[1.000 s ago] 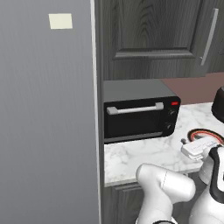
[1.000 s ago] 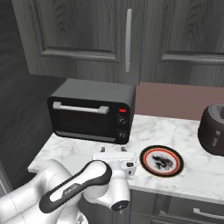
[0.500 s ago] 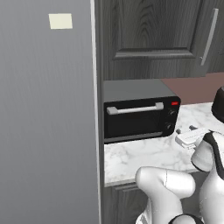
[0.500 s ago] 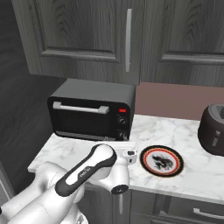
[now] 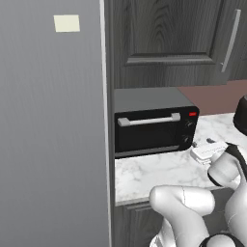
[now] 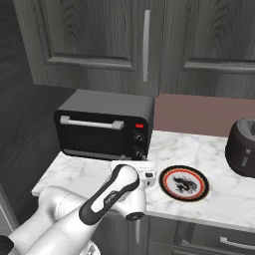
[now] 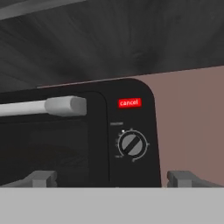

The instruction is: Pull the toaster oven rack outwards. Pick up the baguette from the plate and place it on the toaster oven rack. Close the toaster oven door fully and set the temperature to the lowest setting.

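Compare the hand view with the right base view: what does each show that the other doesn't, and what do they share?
Hand view alone: the red button reads "cancel", and the marks around the upper knob can be made out. The gripper has its fingertips spread wide apart.

Right base view alone: the plate on the marble counter, with no bread on it, a dark rounded toaster at the right, and the cabinet doors above.

Shared: the toaster oven, its door closed, and the silver handle.
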